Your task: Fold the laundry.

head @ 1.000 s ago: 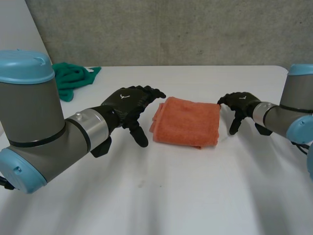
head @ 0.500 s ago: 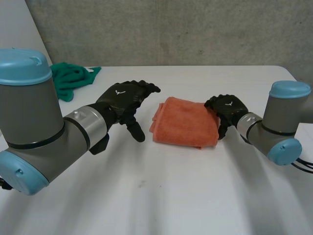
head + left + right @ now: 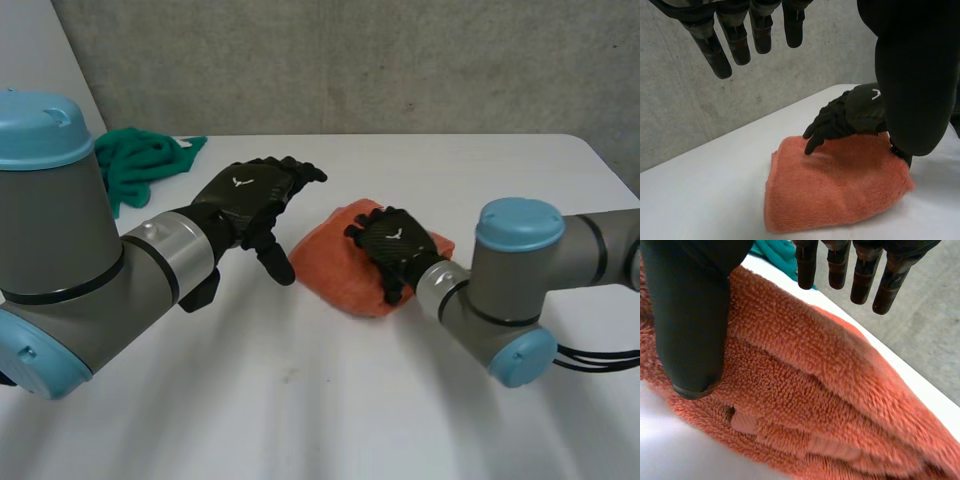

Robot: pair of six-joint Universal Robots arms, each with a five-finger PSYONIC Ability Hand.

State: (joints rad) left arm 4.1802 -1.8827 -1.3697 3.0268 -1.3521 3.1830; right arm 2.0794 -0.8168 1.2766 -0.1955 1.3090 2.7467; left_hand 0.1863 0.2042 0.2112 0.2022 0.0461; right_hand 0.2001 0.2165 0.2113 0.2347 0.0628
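**Q:** Where is the towel?

**A:** An orange towel [image 3: 335,272], folded into a thick pad, lies on the white table [image 3: 330,400] near the middle of the head view, slightly to the right. Its folded layers show along the edge nearest the right wrist camera.

**Q:** What is touching it?

**A:** The right hand [image 3: 392,243] lies on top, reaching in from the right of the frame. Its fingers [image 3: 807,265] are loosely bent. The thumb [image 3: 690,315] rests on the terry surface, so the hand is pressing, not gripping. The left wrist view shows the same hand's fingertips lying across the towel's upper face.

**Q:** And the other hand?

**A:** The left hand [image 3: 250,200] hangs above the table left of centre, just beside the towel and apart from it. Its fingers [image 3: 737,42] are relaxed and spread, and it holds nothing.

**Q:** Anything else on the table?

**A:** A crumpled green cloth [image 3: 145,160] sits at the upper left of the head view, well apart from the towel. A grey concrete wall [image 3: 350,60] runs behind the table.
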